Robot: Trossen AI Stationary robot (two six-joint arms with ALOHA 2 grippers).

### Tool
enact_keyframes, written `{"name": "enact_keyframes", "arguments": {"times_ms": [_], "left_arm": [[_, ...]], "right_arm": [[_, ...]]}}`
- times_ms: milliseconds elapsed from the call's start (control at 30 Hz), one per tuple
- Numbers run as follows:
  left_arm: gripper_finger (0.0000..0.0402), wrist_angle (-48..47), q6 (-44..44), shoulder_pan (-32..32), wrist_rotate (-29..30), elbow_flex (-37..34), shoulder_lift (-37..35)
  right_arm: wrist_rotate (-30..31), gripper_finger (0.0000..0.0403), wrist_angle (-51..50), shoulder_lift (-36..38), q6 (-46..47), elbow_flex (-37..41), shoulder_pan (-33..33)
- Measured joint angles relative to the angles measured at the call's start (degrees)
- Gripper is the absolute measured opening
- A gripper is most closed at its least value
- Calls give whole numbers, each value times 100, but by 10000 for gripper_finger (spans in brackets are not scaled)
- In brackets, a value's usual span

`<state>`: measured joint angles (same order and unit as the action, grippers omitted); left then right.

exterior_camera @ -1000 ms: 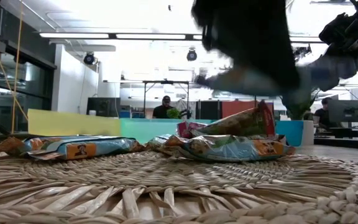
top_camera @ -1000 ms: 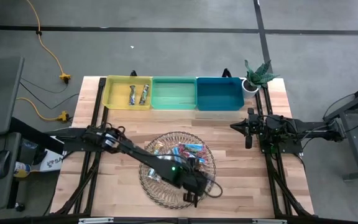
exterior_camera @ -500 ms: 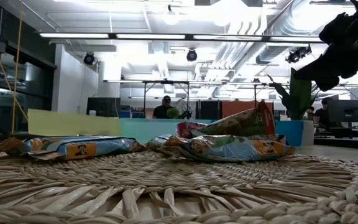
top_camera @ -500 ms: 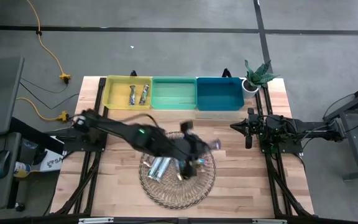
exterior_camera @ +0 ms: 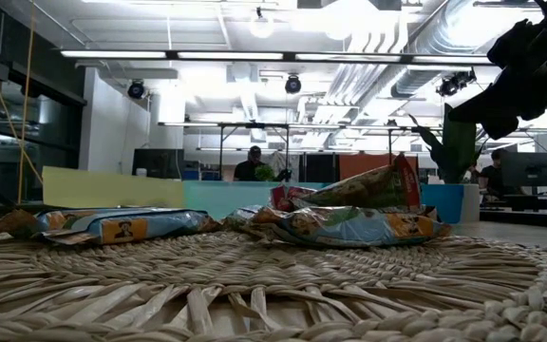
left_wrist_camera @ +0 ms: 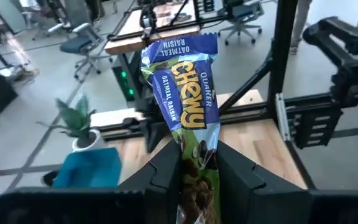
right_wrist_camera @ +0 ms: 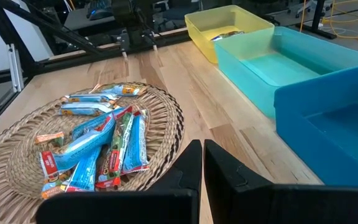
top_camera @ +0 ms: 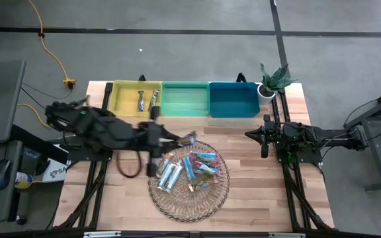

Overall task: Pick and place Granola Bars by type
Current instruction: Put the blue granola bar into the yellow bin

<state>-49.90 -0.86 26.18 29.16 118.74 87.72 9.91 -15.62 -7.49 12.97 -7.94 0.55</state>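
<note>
My left gripper (top_camera: 175,139) hangs over the far left rim of the round wicker tray (top_camera: 189,198). It is shut on a blue-green granola bar (top_camera: 188,139), which also shows in the left wrist view (left_wrist_camera: 185,93). Several more granola bars (top_camera: 187,165) lie flat in the tray, mostly light blue-white and teal-pink; they also show in the right wrist view (right_wrist_camera: 98,143) and the low view (exterior_camera: 349,223). Two brown-silver bars (top_camera: 145,100) lie in the yellow bin (top_camera: 121,99). My right gripper (top_camera: 264,147) waits shut at the table's right (right_wrist_camera: 202,162). My left gripper pinches one end of the bar (left_wrist_camera: 196,163) between its two fingers (left_wrist_camera: 166,168). The fingers lie level and point toward the table's right, along the bar. The rest of the bar juts out past the fingertips, its free end (left_wrist_camera: 179,46) clear of the tray.
A green bin (top_camera: 184,99) and a blue bin (top_camera: 233,99) stand beside the yellow one along the far edge. A small potted plant (top_camera: 273,79) stands at the far right corner. Bare wood lies between the tray and the bins.
My left gripper has risen from the tray's near right part and gone toward the table's far left, out of the low view, taking the blue-green bar clear of the tray. The bars left in the tray now show uncovered.
</note>
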Motion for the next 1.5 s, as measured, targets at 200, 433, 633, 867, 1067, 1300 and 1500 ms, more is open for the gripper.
{"name": "enact_keyframes", "arguments": {"times_ms": [200,433,633,867,1067,1300,1500], "left_arm": [[75,-1016,415,612,1456,-4,-591],[75,-2099,1676,1522,3511,-69,-1249],[75,-3502,4179,1762,5305,-801,-1646],[75,-4007,5469,487,5791,-1726,-1869],[75,-4008,5189,-1574,5204,-2219,-1920],[75,-3850,5161,-4122,4196,-2973,-1926],[75,-1423,3057,-5724,2413,-4309,-1919]], "right_arm": [[0,0,0,0,0,0,1],[0,0,0,0,0,0,-1],[0,0,0,0,0,0,1],[0,0,0,0,0,0,1],[-2,0,0,0,0,0,-1],[0,0,-1,0,0,0,-1],[0,0,-2,0,0,0,0]]}}
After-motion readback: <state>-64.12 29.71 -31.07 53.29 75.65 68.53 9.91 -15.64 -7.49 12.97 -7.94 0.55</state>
